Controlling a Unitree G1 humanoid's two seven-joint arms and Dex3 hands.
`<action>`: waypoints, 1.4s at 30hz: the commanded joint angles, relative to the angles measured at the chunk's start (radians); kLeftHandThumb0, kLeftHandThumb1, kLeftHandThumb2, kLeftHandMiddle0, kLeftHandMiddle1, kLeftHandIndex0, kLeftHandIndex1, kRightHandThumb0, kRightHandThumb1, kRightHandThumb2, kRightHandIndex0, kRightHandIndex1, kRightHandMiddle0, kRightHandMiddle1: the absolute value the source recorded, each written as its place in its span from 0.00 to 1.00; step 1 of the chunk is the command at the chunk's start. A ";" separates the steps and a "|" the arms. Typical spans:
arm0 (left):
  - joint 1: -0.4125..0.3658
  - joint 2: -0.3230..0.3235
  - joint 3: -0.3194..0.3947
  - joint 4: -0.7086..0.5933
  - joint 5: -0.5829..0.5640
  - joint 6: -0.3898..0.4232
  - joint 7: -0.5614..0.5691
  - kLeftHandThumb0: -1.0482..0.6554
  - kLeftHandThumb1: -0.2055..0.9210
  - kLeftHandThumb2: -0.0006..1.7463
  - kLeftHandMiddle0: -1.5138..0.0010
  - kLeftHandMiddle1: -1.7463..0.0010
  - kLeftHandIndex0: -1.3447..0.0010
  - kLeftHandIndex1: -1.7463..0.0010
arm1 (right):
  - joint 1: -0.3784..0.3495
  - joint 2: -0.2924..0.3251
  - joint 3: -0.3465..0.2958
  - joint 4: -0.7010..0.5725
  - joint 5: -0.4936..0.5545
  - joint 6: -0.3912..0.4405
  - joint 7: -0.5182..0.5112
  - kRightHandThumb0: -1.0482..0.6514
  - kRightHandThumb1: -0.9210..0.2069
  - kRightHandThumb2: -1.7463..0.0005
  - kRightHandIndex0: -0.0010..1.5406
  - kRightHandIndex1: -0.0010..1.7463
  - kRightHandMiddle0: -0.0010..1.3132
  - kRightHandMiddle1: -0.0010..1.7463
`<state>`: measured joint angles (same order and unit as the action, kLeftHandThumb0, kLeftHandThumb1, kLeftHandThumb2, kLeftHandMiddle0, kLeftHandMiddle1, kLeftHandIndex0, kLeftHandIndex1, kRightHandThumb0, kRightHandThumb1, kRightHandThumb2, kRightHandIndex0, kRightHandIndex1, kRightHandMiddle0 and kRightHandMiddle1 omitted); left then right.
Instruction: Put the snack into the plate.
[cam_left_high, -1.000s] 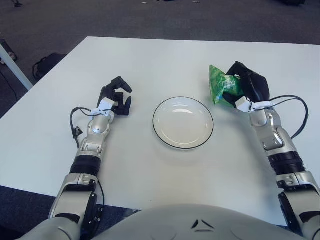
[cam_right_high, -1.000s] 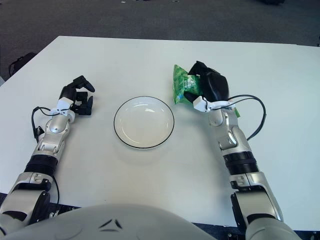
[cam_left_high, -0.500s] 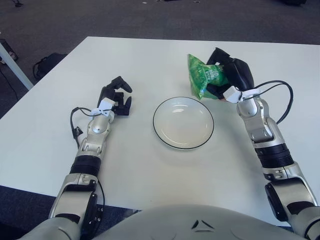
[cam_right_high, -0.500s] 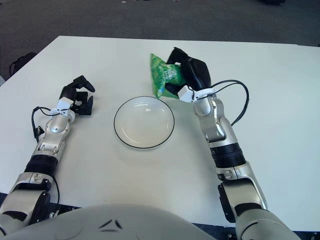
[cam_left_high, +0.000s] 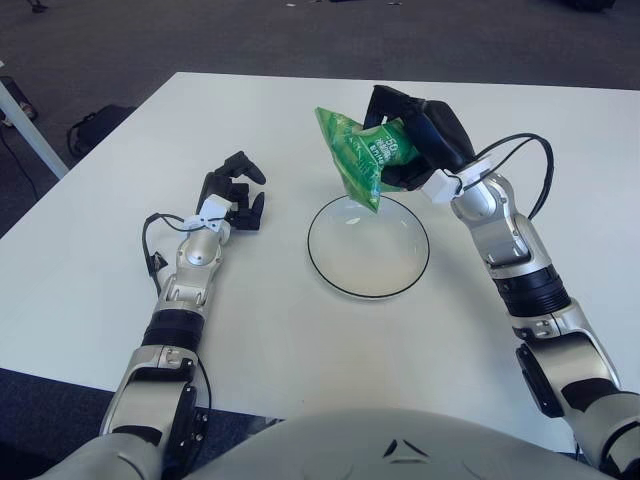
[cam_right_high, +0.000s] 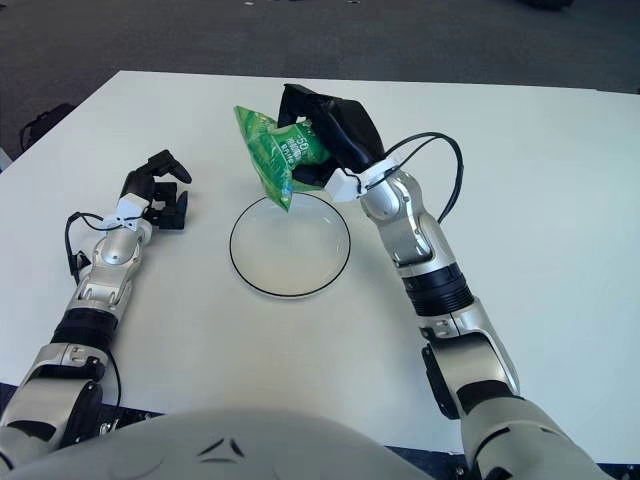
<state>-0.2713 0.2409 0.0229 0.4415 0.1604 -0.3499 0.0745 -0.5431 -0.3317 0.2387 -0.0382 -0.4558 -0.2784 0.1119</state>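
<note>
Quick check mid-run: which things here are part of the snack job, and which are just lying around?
In the job:
green snack bag, held over the plate
plate
right hand, gripping the bag

Not in it:
left hand, left of the plate
white table

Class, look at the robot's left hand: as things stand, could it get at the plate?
Probably yes. The left hand shows just left of the plate, with only bare table between them. The right hand holds the green snack bag above the plate's far edge, not blocking that side.
</note>
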 joint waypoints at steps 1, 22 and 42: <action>0.099 -0.048 -0.016 0.075 -0.005 0.005 0.007 0.30 0.35 0.85 0.11 0.00 0.46 0.00 | -0.016 -0.014 0.012 -0.014 0.018 -0.016 0.053 0.62 0.84 0.05 0.59 0.92 0.49 1.00; 0.091 -0.052 -0.019 0.085 -0.003 -0.022 0.008 0.30 0.35 0.85 0.11 0.00 0.46 0.00 | 0.064 -0.023 0.110 -0.090 0.071 -0.059 0.281 0.62 0.84 0.03 0.58 0.96 0.49 1.00; 0.094 -0.036 -0.033 0.075 0.036 -0.012 0.020 0.30 0.34 0.85 0.11 0.00 0.46 0.00 | 0.030 -0.161 0.132 0.006 0.104 -0.166 0.503 0.41 0.61 0.35 0.04 0.44 0.04 0.56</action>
<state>-0.2738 0.2368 0.0162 0.4439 0.1820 -0.3734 0.0858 -0.4915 -0.4494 0.3625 -0.0757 -0.3647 -0.3990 0.5764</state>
